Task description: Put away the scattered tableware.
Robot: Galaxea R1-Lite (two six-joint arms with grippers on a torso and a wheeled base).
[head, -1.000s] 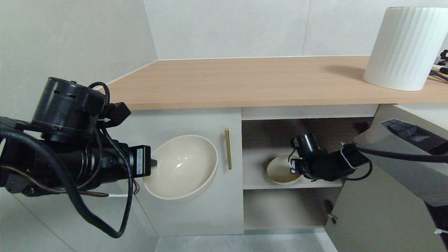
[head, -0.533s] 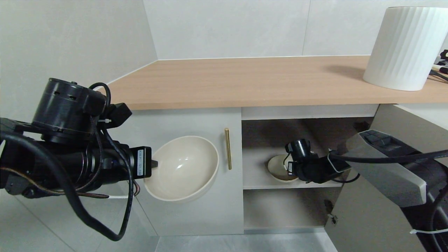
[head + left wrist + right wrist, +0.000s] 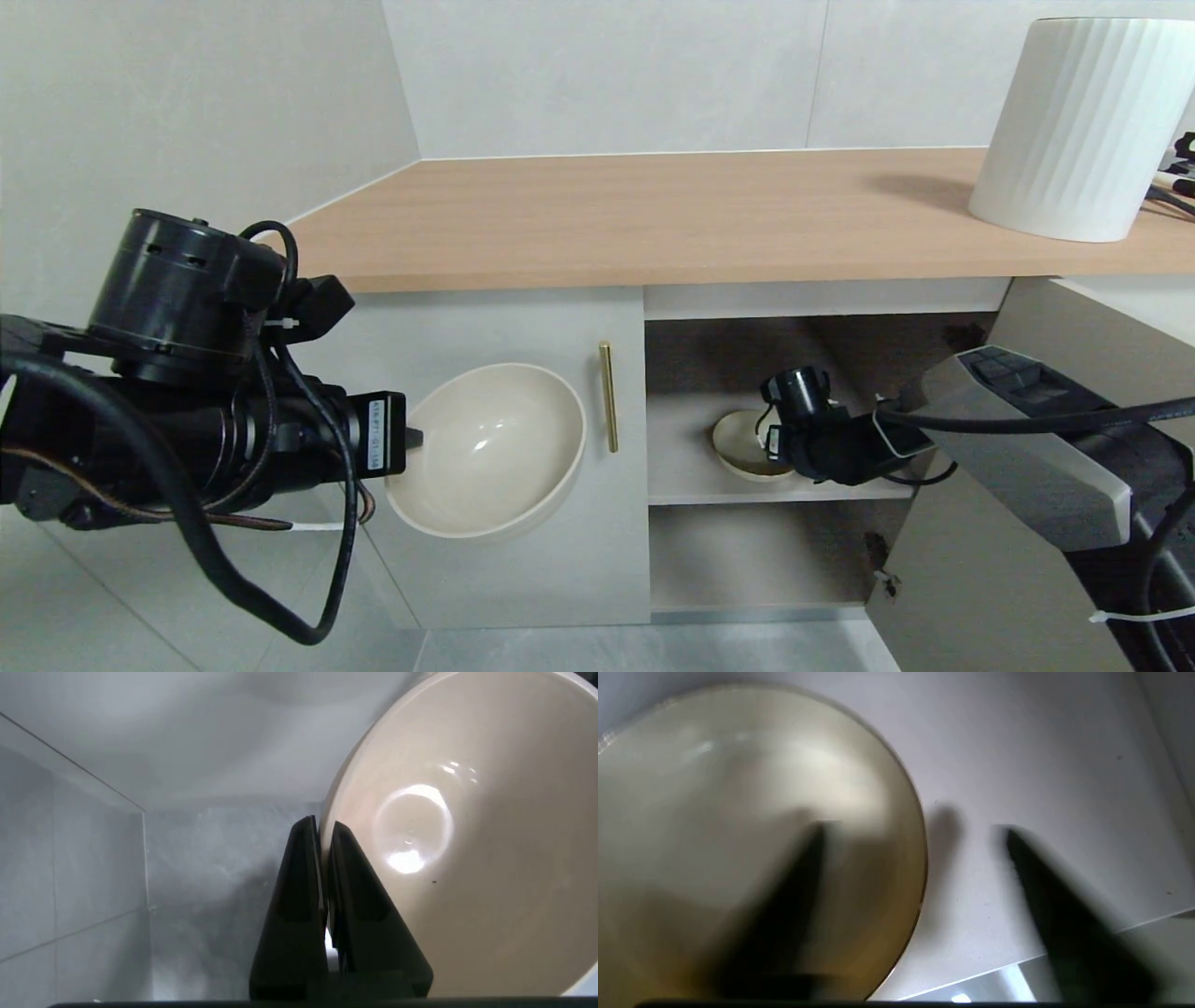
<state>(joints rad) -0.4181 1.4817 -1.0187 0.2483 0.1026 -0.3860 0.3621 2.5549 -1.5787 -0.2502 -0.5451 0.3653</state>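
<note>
Left gripper (image 3: 411, 436), in the head view, is clamped on the rim of the large bowl (image 3: 490, 448), held tilted before the closed cabinet door (image 3: 523, 322). The right gripper (image 3: 775, 448) is inside the open compartment at the small bowl (image 3: 739, 446), which rests on the shelf (image 3: 686, 476).

From the left wrist, 2 fingers (image 3: 304, 859) pinch the large bowl's wall between them.

From the right wrist, the fingers stand wide apart, 1 over the small bowl (image 3: 738, 831) and 1 over bare shelf. This looks like the release. The arm should lift slightly, then back straight out, so the inner finger clears the rim without dragging the bowl.
</note>
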